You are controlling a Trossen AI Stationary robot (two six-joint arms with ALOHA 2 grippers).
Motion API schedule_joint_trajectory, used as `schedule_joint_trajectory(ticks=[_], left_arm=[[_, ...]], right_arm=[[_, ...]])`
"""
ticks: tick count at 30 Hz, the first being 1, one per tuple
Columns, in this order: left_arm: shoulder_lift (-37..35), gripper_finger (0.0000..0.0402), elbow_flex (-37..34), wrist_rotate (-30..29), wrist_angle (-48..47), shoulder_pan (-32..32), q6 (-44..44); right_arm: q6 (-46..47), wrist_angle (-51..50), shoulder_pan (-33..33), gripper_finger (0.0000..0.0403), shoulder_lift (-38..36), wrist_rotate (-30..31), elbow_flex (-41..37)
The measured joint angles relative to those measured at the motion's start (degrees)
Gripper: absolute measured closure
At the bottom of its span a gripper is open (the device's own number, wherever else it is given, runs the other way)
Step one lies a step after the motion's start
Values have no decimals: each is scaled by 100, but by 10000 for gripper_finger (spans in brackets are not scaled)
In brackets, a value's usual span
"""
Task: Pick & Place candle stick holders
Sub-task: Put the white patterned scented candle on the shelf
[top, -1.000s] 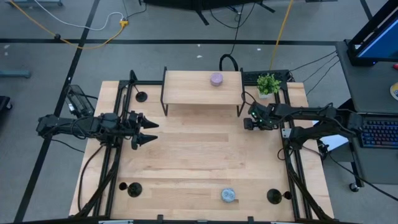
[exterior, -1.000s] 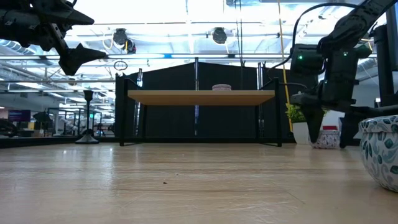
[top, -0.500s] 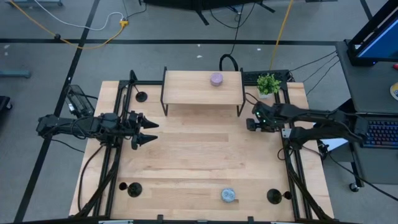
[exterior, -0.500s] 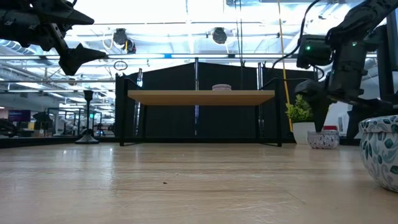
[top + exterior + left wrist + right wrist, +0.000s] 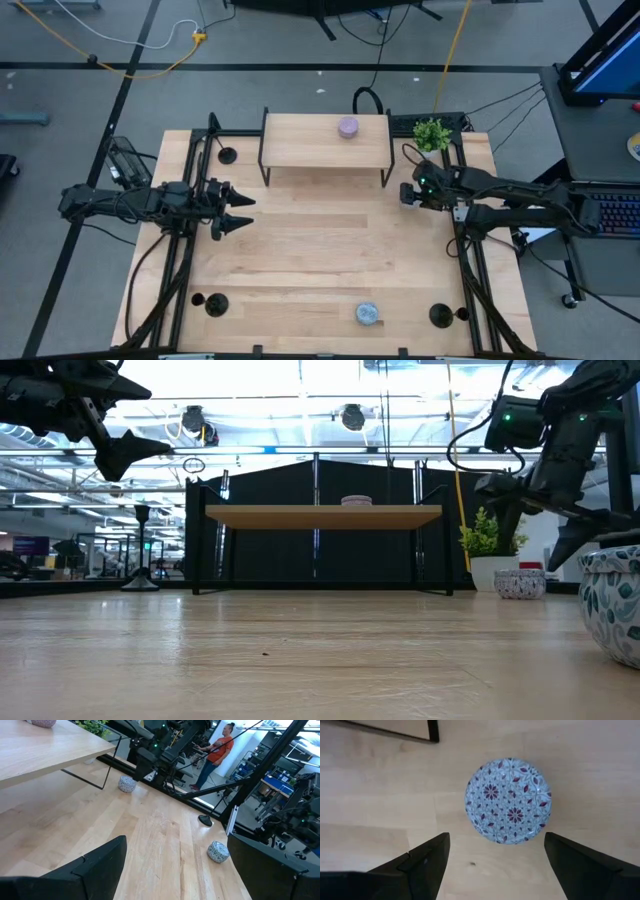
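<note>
Your left gripper (image 5: 236, 211) hangs in the air over the left side of the light wooden table (image 5: 300, 260), arm stretched level from the left edge, black fingers spread apart with nothing between them. In the low view it sits high up (image 5: 120, 430), well clear of the tabletop.

Your right gripper (image 5: 408, 192) is over at the right end of the raised wooden shelf with black legs (image 5: 325, 140), arm coming in from the right edge and the wrist bent down. Its wrist camera looks straight down on a round blue-and-red patterned ceramic candle stick holder resting on the table, and the fingers (image 5: 425, 860) stand wide on either side of it without touching, so it's holding nothing.

The three small patterned ceramic candle stick holders are well apart: one on the shelf, one on the table under your right gripper, one at the front of the table right of centre. Only your right gripper is near any of them.
</note>
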Motion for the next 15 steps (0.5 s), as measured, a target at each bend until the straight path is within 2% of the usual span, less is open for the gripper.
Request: schedule_joint_trajectory(ticks=[15], left_arm=[[0,50,0,53,3,-2,-2]], right_arm=[[-397,106,-698,87,239,148,0]])
